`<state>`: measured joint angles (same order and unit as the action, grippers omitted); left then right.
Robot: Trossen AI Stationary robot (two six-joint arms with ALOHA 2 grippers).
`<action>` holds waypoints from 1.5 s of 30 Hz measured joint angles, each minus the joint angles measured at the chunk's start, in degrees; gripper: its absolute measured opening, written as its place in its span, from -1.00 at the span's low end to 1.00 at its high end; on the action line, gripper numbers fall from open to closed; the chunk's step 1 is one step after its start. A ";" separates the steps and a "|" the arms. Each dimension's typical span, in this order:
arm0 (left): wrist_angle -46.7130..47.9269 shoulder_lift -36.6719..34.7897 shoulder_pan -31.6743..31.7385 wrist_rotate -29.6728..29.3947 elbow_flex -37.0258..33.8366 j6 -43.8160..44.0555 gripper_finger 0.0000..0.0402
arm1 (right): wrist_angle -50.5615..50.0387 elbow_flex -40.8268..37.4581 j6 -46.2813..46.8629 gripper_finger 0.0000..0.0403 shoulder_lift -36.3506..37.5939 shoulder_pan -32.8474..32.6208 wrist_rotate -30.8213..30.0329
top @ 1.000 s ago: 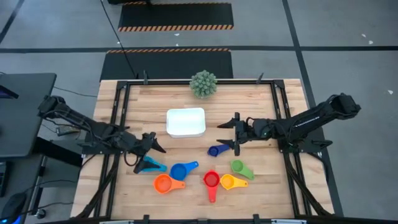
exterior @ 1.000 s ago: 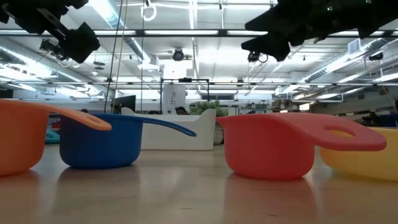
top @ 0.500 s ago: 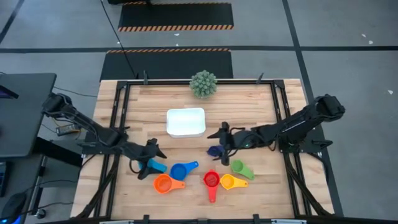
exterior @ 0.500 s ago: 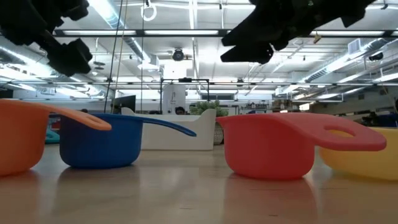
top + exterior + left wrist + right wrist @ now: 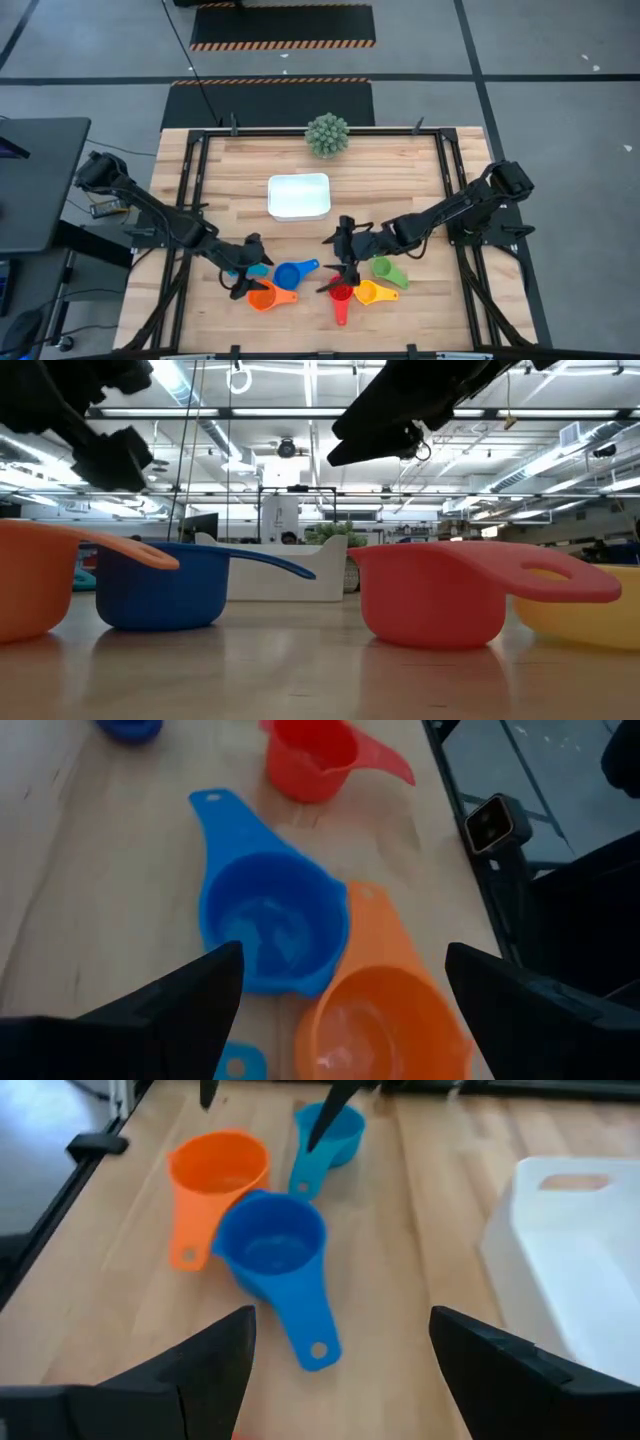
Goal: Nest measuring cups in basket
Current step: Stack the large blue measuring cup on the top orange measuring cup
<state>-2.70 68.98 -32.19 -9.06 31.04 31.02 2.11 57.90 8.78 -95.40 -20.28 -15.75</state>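
Near the table's front edge, both grippers hover with jaws spread, empty — left gripper (image 5: 247,272) above the orange cup (image 5: 262,294), right gripper (image 5: 342,262) above the red cup (image 5: 339,290). White basket (image 5: 298,196) sits farther back. Tight clustering risks knocking neighbouring cups — or the arms clashing.

Left gripper (image 5: 247,267) advanced over cups; right gripper (image 5: 337,263) swung toward red cup (image 5: 340,291).

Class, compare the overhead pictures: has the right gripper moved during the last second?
Yes. The right gripper has travelled left and toward the table's near edge, away from the basket, and now hangs open over the red measuring cup.
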 joint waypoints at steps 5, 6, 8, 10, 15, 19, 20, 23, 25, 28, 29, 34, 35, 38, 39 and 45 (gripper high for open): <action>2.19 4.85 -0.24 -0.13 5.69 -3.03 0.75 | -3.56 3.35 2.28 0.52 -1.71 -2.50 -0.06; 2.98 5.70 -0.23 -0.15 6.75 -3.26 0.75 | -3.63 3.79 2.70 0.52 -1.89 -3.04 -0.07; 4.89 7.28 -0.20 -0.16 8.66 -3.61 0.75 | -4.59 4.14 3.63 0.52 -1.94 -4.04 -0.07; 6.53 8.47 -0.22 -0.15 10.20 -4.49 0.75 | -5.08 4.20 4.84 0.52 -1.94 -4.86 -0.12; 7.69 9.58 -0.49 -1.01 12.38 -6.33 0.75 | -7.69 4.21 8.95 0.52 -2.14 -6.95 -2.58; 8.62 9.16 -0.88 -4.45 12.55 -8.07 0.75 | -10.73 4.20 13.50 0.52 -2.20 -8.29 -3.94; 8.74 9.08 -1.00 -5.32 12.55 -8.19 0.75 | -11.22 4.20 14.20 0.52 -2.20 -8.69 -4.24; 9.01 8.97 -1.53 -7.44 12.55 -9.38 0.75 | -12.71 4.20 16.88 0.52 -2.20 -9.61 -4.30; 9.05 8.97 -1.57 -7.58 12.55 -9.63 0.75 | -14.50 4.20 18.67 0.52 -2.20 -9.92 -4.20; 9.48 8.97 -1.57 -7.09 12.55 -9.61 0.75 | -17.24 4.20 21.03 0.52 -2.20 -10.37 -4.42; 9.90 8.97 -1.57 -6.71 12.53 -9.41 0.75 | -18.33 4.20 21.94 0.52 -2.20 -10.59 -4.41; 12.33 8.97 -1.53 -0.37 12.51 -5.50 0.75 | -26.57 4.20 27.53 0.52 -2.20 -11.31 -4.09; 13.10 8.97 -1.53 1.10 12.51 -4.16 0.75 | -28.18 4.20 28.49 0.52 -2.20 -11.31 -3.69; 15.74 8.97 -1.57 4.65 12.51 -0.35 0.75 | -31.23 4.18 29.94 0.52 -2.20 -11.26 -2.57; 16.69 8.97 -1.56 5.56 12.49 1.04 0.75 | -31.33 4.18 30.04 0.52 -2.20 -11.27 -2.48; 23.84 8.99 -1.34 7.31 12.47 8.15 0.75 | -30.11 4.18 27.51 0.52 -2.20 -10.28 -2.83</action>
<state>21.15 77.97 -33.53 -1.75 43.51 39.17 -28.00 62.08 36.29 -97.60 -30.56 -18.58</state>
